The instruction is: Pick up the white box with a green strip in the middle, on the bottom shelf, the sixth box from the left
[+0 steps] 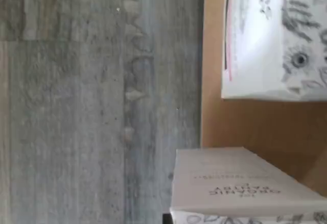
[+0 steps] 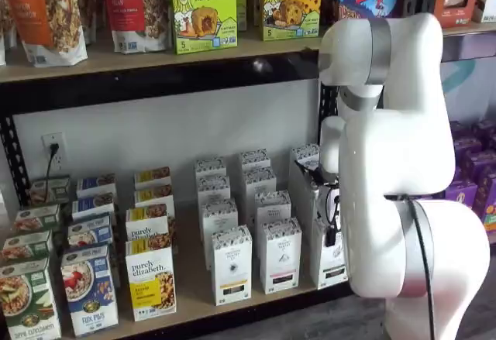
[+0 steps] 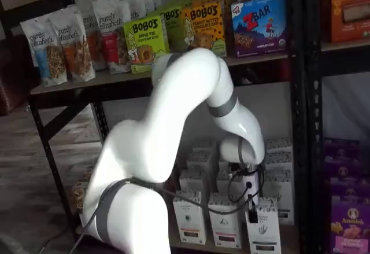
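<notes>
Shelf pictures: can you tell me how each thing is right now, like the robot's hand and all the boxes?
gripper, shut on the top of the white box.
white box, upright, standing on the bottom shelf, gripped.
bottom shelf, loaded with rows of upright boxes.
neighbouring white boxes, upright, untouched.
cereal boxes, upright, untouched.
arm, bent down in front of the bottom shelf.
</notes>
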You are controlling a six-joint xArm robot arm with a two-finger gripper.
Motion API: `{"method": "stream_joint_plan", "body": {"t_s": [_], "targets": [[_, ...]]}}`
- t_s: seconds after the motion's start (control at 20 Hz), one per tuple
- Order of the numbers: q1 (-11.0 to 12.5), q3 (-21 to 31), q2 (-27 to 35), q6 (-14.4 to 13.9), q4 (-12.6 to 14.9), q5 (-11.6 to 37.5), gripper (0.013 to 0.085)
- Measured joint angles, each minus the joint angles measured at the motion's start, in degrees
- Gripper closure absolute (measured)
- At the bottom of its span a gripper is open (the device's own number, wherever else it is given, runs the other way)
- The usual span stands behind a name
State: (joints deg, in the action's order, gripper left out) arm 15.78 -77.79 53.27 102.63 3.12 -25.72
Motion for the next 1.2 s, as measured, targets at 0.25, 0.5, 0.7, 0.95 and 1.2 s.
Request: {"method": "stream_joint_plan", "body": {"t_s": [0.25,0.5,0.7,0.95,1.2], "targets": [[-0.39,7.07,-4.90,-1.79,1.49,2.05,0.0450],[-1.01,15.39,-11.24,-2.17,1.20,4.63,0.0450],[-1.77,21.95,-16.79,-4.09,2.42,6.26,0.0450],[-3.23,30.02,-24.28,-8.06,5.07,7.05,0.0450],[-5.28,37.76,-32.72,-9.84,4.80,7.23,0.0450]]}}
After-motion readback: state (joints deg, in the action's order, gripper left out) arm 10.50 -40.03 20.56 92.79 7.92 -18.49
